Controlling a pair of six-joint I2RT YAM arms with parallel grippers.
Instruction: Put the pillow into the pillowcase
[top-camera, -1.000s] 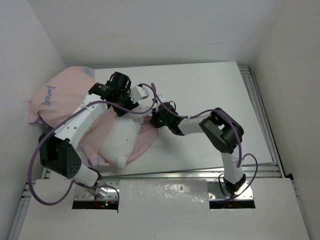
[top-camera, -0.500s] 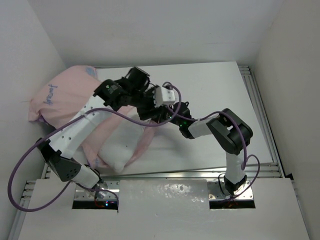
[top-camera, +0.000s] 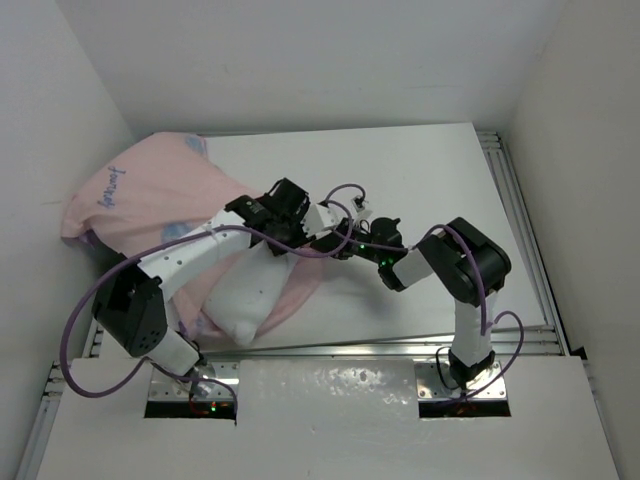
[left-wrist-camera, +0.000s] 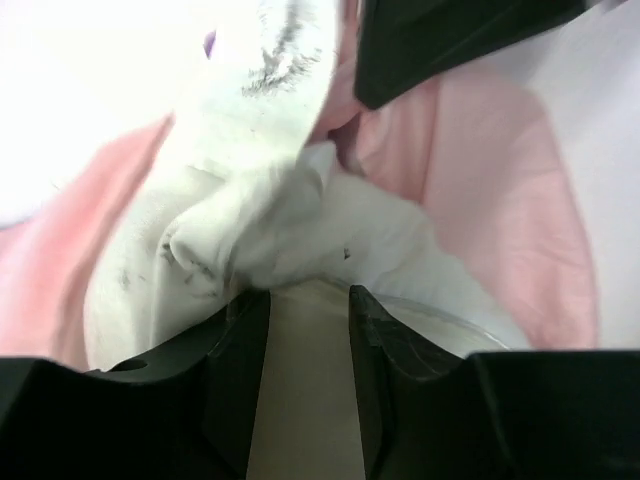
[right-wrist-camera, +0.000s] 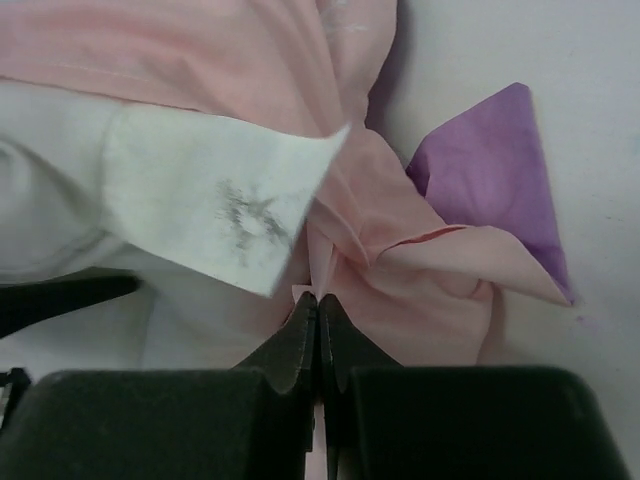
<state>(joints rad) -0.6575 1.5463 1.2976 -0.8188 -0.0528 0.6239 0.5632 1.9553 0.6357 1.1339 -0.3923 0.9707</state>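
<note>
The pillowcase (top-camera: 130, 195) lies inside out at the table's left, pale pink. Its purple outside (right-wrist-camera: 490, 170) and white tag (right-wrist-camera: 215, 195) show in the right wrist view. The white pillow (top-camera: 245, 295) lies on the case's near part, one end toward the front edge. My left gripper (top-camera: 281, 241) meets the pillow's far end. Its jaws stand partly apart, at a bunched corner of the pillow (left-wrist-camera: 260, 220). My right gripper (right-wrist-camera: 320, 297) is shut on a pinched fold of the pink pillowcase (right-wrist-camera: 400, 220), right beside the left gripper (left-wrist-camera: 308, 292).
White walls close in the table (top-camera: 430, 180) on the left, back and right. Metal rails (top-camera: 520, 230) run along its right and near edges. The two arms nearly touch at mid table, with purple cables looping around them.
The left gripper moved to the right and came down, its jaws still partly apart at the pillow's far corner. The right gripper moved slightly right, still holding the case, whose bulk shifted.
</note>
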